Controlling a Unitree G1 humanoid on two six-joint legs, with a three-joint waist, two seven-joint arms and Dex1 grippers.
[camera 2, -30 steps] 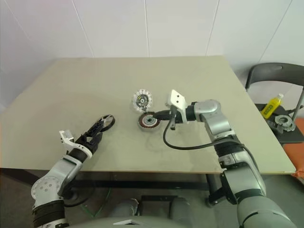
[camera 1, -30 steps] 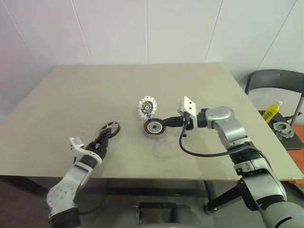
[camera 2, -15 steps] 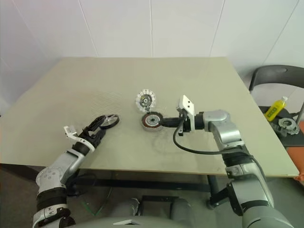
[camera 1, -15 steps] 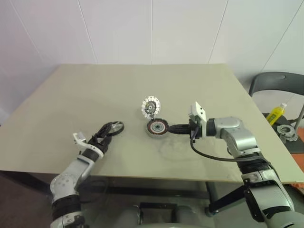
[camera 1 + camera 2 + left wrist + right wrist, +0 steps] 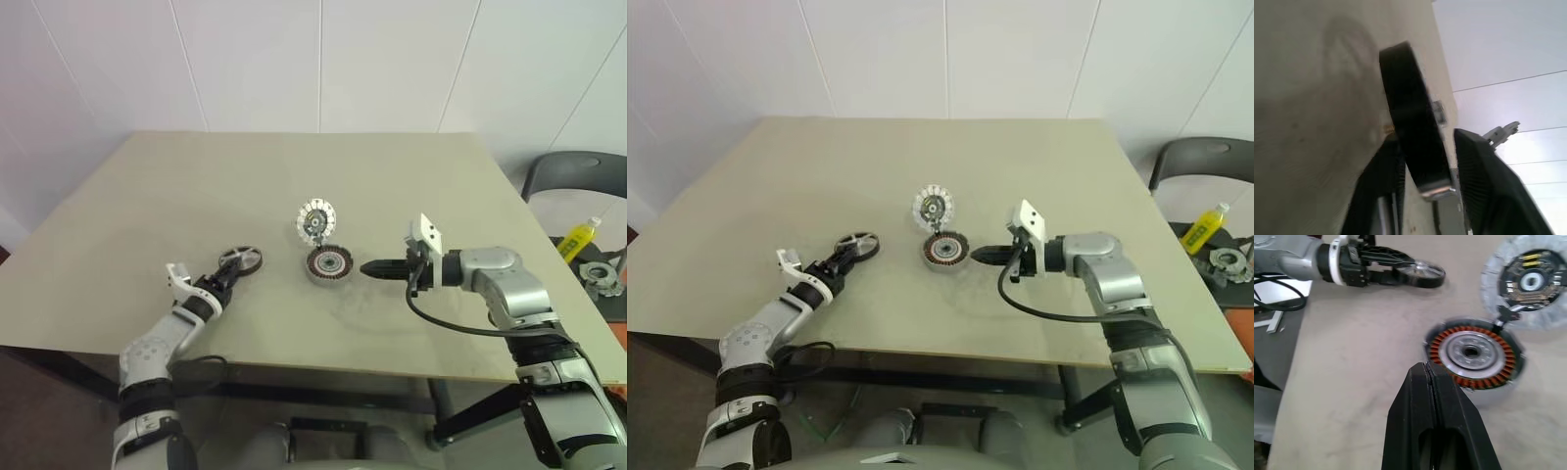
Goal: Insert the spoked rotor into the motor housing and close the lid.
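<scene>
1. Your left gripper [image 5: 233, 275] sits at about 8 o'clock on the table [image 5: 147, 206], reaching toward the centre. Its two fingers straddle the rim of the spoked rotor [image 5: 241, 259]; in the left wrist view the black rim [image 5: 1413, 132] runs between both pads, so the jaws look closed on the wheel's near edge, or very nearly so.
2. That edge grip makes sense: the rotor lies flat on the table, and pinching the rim is probably the only way to lift a thin ring without tipping it.
3. The motor housing [image 5: 328, 264] rests near the table's centre, well apart from the rotor, which lies at its 9 o'clock. Its coppery winding ring and pale hub [image 5: 1469, 351] face up, so the cup stands ready to take the rotor.
4. The lid [image 5: 315, 218] is just beyond the housing at its 11 o'clock, tilted up with its inner face toward you and seemingly touching the housing's far edge. Propped open like that, it leaves the cup's mouth free.
5. Your right gripper [image 5: 370, 267] lies level at the housing's 3 o'clock, its tips just short of the rim, fingers pressed together and holding nothing. I judge it is drawing back from the housing.
6. Insertion has not begun; you next need a firm lift and a carry across to the cup.
</scene>
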